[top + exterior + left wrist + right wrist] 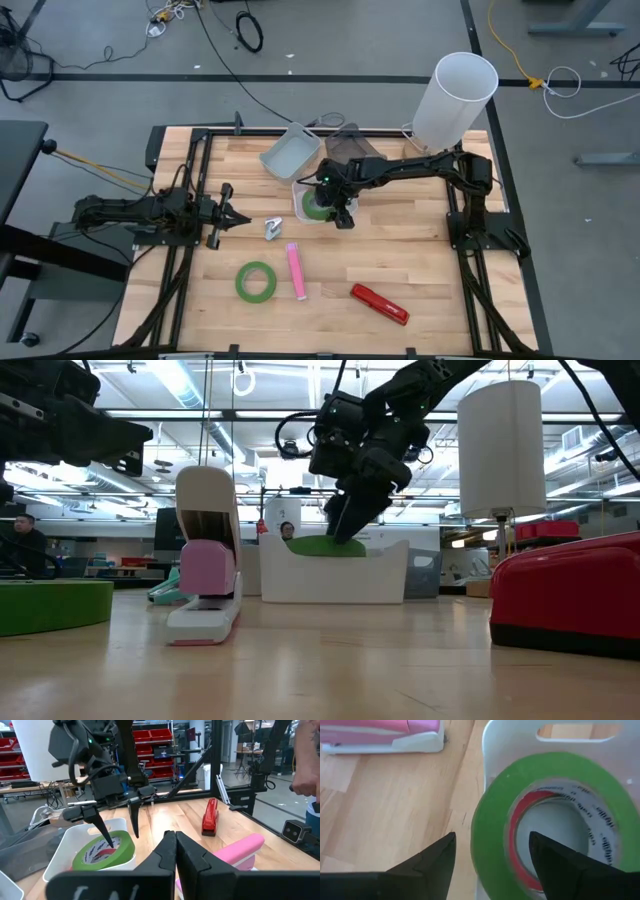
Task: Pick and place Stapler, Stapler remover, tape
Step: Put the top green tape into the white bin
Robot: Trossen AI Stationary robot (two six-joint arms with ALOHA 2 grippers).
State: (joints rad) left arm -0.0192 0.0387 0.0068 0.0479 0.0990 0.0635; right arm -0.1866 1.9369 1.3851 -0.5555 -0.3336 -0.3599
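A green roll of tape (492, 805) lies tilted in a small white bin (298, 190) at mid-table, with a red arc (517, 820) showing under its centre. My right gripper (492, 835) stands open over it, pointing steeply down, one finger above the roll's hole and one outside its rim. A second green roll (242, 283) lies flat on the table toward the near edge, beside a pink stapler (296, 270). A red stapler (380, 304) lies near the front, and a metal staple remover (273, 229) to the bin's left. My left gripper (235, 215) waits shut at the left. My right gripper comes at the green roll from above, slanting. One fingertip (106, 840) is down at the roll's open centre and the other (134, 827) stands outside its rim. Whether either finger touches the roll, I cannot tell. The roll rests in the bin.
A second white bin (290, 150) and a dark see-through bin sit at the far edge. A tall white cylinder (455, 95) stands at the far right corner. Bare wood lies right of the bin and along the front.
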